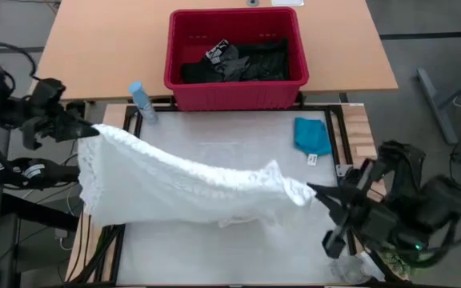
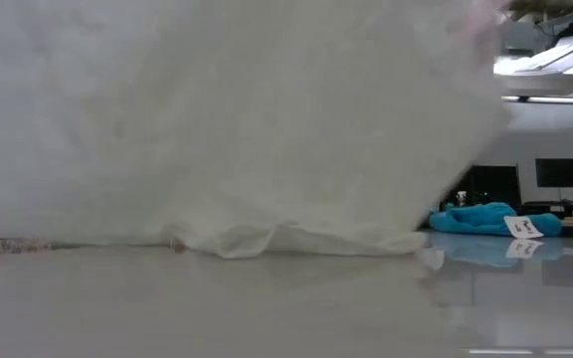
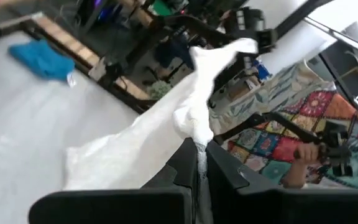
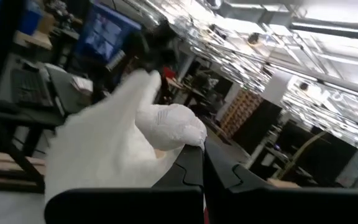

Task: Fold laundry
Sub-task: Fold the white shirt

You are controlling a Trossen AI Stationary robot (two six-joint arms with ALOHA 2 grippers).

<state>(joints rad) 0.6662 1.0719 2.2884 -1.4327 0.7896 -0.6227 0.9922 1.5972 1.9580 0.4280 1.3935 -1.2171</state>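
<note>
White work table [image 1: 214, 264] with a wooden desk behind it. White lacy garment [image 1: 182, 180] stretched in the air across the table, lower edge sagging onto the surface, held at both ends. Left gripper [image 1: 93, 130] clamped tight on its left end near the table's left edge; right gripper [image 1: 314, 192] clamped tight on the opposite end toward the right side. Small teal garment [image 1: 310, 134] lies flat on the table's far right, well apart from the white one. Red basket [image 1: 236, 88] sits on the wooden desk, dark clothes [image 1: 242, 60] piled inside. Blue bottle [image 1: 142, 102] just beside the basket's left corner.
</note>
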